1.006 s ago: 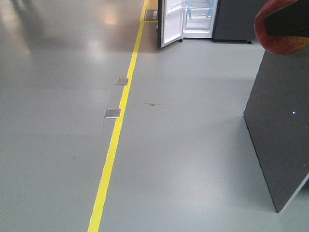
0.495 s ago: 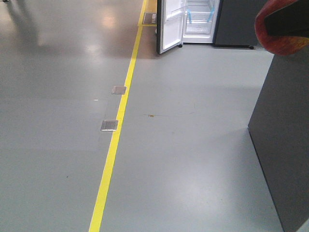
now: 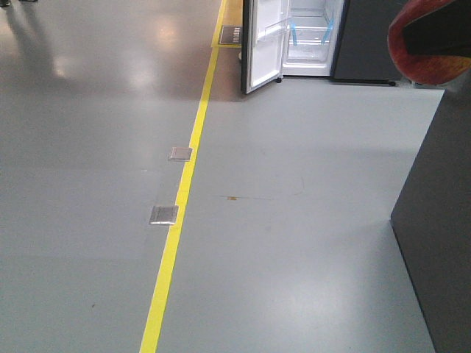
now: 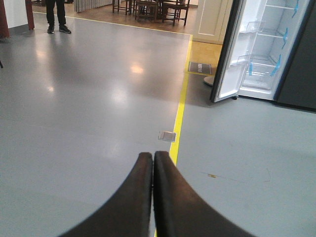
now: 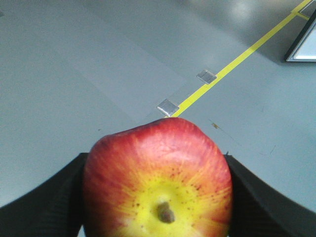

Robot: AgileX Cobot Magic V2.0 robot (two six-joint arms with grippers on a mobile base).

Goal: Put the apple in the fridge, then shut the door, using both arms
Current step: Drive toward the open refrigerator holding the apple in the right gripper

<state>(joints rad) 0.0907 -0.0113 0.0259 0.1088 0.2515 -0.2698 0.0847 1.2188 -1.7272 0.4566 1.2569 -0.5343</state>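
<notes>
Red with yellow streaks, one round apple [image 5: 158, 182] fills the right wrist view. The right gripper [image 5: 156, 163] has its dark jaws clamped on either side of it, and the fruit's lower edge is cut off by the frame. On the other arm, the left gripper [image 4: 153, 159] has its jaws pressed together with nothing between them.

At the top of the front view stands one tall dark grey fridge [image 3: 313, 37], white inside, with its one door [image 3: 263, 44] swung open. The tops of both are cut off.

One yellow floor line [image 3: 176, 235] has two plates beside it: the farther square metal plate [image 3: 180, 154] and the nearer square metal plate [image 3: 163, 215]. In that view's upper right corner the apple shows only as a red arc, partly behind a dark shape.

Against half a second ago, the fridge sits lower and larger. Both plates have slid down the frame, and the dark grey panel [image 3: 441, 250] covers less of the right side.
</notes>
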